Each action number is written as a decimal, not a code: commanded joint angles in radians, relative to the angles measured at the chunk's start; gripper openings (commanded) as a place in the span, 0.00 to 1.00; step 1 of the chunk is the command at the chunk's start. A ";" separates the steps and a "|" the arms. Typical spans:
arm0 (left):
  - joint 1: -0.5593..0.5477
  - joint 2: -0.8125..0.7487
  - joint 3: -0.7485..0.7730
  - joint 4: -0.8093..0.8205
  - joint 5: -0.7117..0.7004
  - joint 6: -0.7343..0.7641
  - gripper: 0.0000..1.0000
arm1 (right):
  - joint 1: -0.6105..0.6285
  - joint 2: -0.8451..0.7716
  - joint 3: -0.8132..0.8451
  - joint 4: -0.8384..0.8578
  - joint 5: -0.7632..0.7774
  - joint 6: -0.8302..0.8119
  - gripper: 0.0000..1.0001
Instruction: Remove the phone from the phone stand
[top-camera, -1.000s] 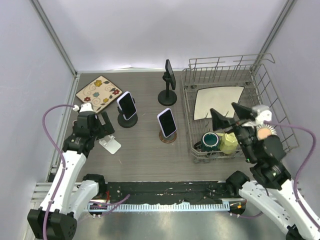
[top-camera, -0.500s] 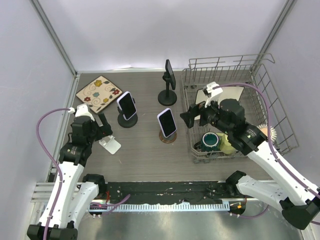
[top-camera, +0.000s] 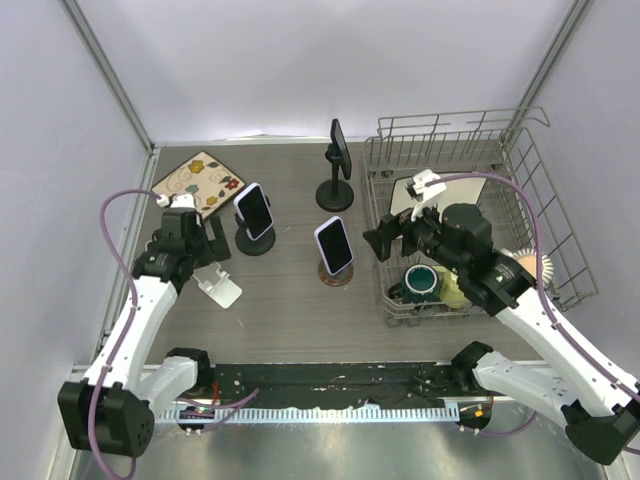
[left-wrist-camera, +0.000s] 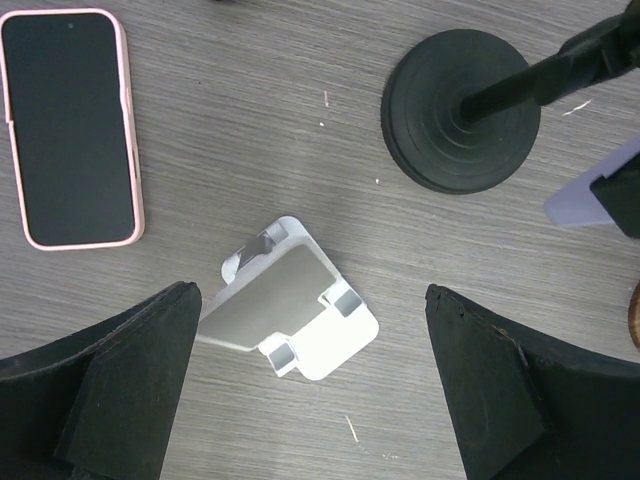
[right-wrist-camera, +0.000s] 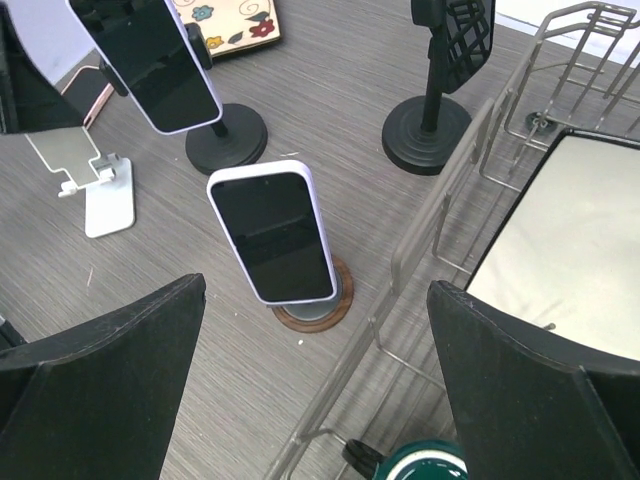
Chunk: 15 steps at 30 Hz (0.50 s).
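Note:
A lavender-cased phone (top-camera: 334, 245) leans upright on a round wooden stand (top-camera: 337, 276) at mid-table; it also shows in the right wrist view (right-wrist-camera: 272, 235), on its stand (right-wrist-camera: 318, 306). My right gripper (top-camera: 384, 237) is open and empty, just right of and above it (right-wrist-camera: 320, 400). A second phone (top-camera: 254, 211) sits on a black stand. My left gripper (top-camera: 208, 250) is open and empty above an empty white folding stand (left-wrist-camera: 290, 325). A pink-cased phone (left-wrist-camera: 70, 125) lies flat on the table beside it.
A wire dish rack (top-camera: 530, 190) at right holds a white plate (top-camera: 435, 200), a green mug (top-camera: 421, 283) and a yellow cup. A tall black stand (top-camera: 337, 165) is at the back. A floral mat (top-camera: 200, 183) lies at far left.
My right arm swung from over the rack leftward and now hovers beside the lavender phone. My left gripper shifted slightly farther from the near edge, over the white stand.

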 joint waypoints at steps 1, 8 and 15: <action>0.018 0.068 0.075 0.015 -0.001 0.033 1.00 | 0.006 -0.075 -0.049 0.046 -0.019 -0.052 0.98; 0.063 0.128 0.085 0.002 -0.106 0.024 1.00 | 0.006 -0.137 -0.096 0.085 -0.034 -0.066 0.98; 0.087 0.138 0.050 0.056 0.102 0.041 1.00 | 0.006 -0.170 -0.121 0.094 -0.036 -0.064 0.98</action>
